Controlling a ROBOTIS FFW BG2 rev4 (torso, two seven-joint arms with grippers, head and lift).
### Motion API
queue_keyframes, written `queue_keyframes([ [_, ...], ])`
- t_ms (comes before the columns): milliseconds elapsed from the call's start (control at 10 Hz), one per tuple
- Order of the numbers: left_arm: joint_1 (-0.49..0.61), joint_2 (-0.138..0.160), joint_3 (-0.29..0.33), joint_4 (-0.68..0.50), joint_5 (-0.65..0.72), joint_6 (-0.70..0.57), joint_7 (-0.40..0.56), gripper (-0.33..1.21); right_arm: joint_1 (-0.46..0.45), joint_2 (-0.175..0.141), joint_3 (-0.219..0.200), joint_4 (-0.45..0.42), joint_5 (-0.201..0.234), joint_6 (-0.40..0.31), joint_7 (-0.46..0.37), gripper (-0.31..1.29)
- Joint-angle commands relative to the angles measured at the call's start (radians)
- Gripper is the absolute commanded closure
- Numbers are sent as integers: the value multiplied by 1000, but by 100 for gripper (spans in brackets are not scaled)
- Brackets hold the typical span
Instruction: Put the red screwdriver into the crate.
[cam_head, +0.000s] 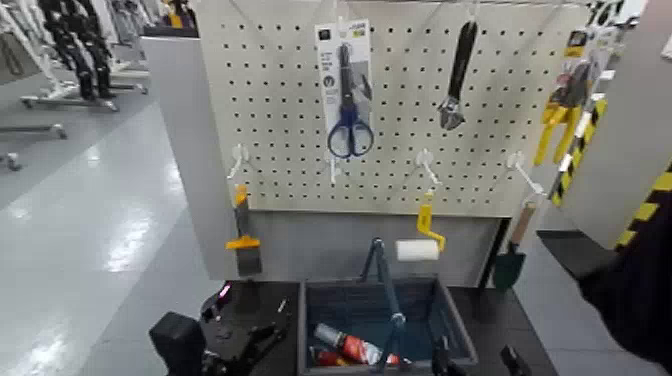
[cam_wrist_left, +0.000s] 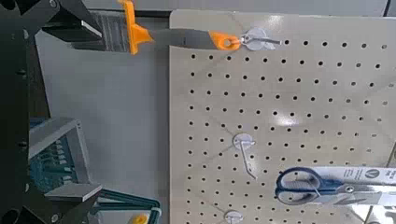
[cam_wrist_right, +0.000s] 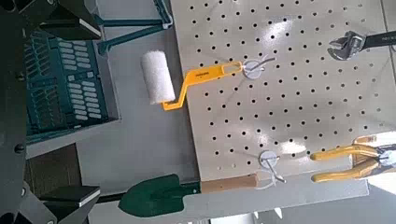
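Observation:
The dark blue-grey crate (cam_head: 455, 320) stands on the black table below the pegboard, its thin handle (cam_head: 385, 280) raised. Inside lies a red-and-white tube (cam_head: 350, 346). Beside the tube a small red piece (cam_head: 325, 357) shows at the near left corner; it looks like the red screwdriver, but it is partly hidden by the tube and the crate's near rim. My left gripper (cam_wrist_left: 89, 112) is open and empty, left of the crate (cam_wrist_left: 51, 154) and facing the pegboard. On the other side, my right gripper (cam_wrist_right: 79, 103) is open and empty near the crate (cam_wrist_right: 65, 79).
Tools hang on the white pegboard (cam_head: 400, 150): blue scissors (cam_head: 349, 130), a wrench (cam_head: 457, 75), yellow pliers (cam_head: 560, 110), an orange-handled scraper (cam_head: 243, 235), a paint roller (cam_head: 418, 249) and a green trowel (cam_head: 510, 262). The black block (cam_head: 178, 342) at the table's left is part of my left arm.

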Motion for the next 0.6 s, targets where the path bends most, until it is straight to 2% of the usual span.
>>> queue_keyframes([
  [100,34,0,11,-7,-14,-3,2,16,2,-2,0,0,1,5,0,13],
  [600,63,0,10,-12,-25,-31,15,16,2,1,-3,-5,21,13,6,13],
])
